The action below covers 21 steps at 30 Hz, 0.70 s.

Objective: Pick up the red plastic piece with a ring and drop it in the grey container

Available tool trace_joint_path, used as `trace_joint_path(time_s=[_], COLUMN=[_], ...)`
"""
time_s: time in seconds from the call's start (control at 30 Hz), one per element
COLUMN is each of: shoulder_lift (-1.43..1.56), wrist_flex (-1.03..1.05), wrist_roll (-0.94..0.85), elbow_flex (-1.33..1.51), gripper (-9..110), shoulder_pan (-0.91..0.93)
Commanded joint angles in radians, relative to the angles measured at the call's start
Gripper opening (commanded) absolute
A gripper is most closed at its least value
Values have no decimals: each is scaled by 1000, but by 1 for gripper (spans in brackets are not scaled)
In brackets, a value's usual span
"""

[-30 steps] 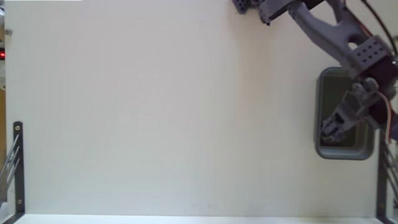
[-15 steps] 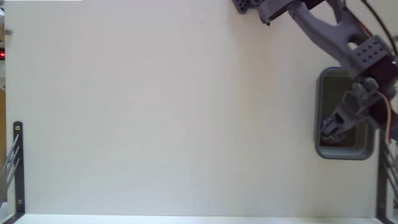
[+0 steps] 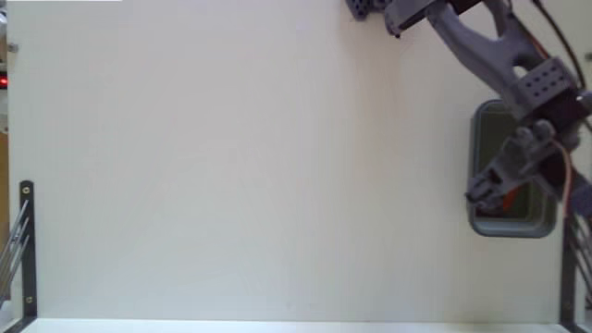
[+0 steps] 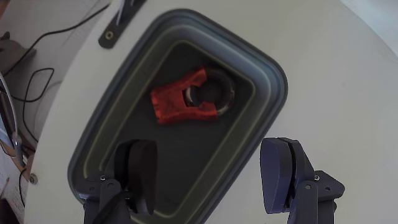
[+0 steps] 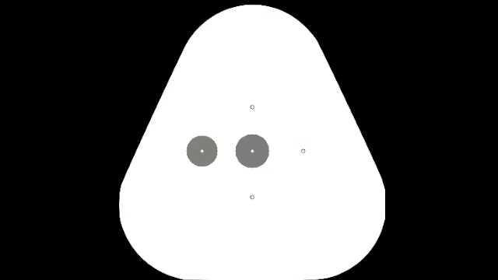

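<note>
The red plastic piece with a ring (image 4: 189, 102) lies flat on the floor of the grey container (image 4: 273, 81), loose, with nothing gripping it. In the wrist view my gripper (image 4: 211, 171) hangs above the tub, open, its two dark fingers wide apart and empty. From the fixed view the grey container (image 3: 481, 222) stands at the table's right side, and the gripper (image 3: 486, 191) hovers over its left rim; a bit of the red piece (image 3: 507, 201) shows under the fingers.
The white table (image 3: 240, 166) spreads to the left of the tub. A dark metal bracket (image 3: 28, 245) stands at the left edge and another (image 3: 566, 268) at the right edge, close to the tub. Cables lie off the table in the wrist view.
The gripper has shifted slightly left over the tub's left rim. The red piece stays in the tub.
</note>
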Motion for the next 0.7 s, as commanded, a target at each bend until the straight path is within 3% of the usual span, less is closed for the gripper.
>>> trace_joint_path(time_s=[0.0, 0.67], shoulder_lift=[144, 403], wrist_flex=[-11, -9], wrist_roll=[3, 3], elbow_flex=[22, 280], gripper=[110, 110], shoulder_pan=[33, 231])
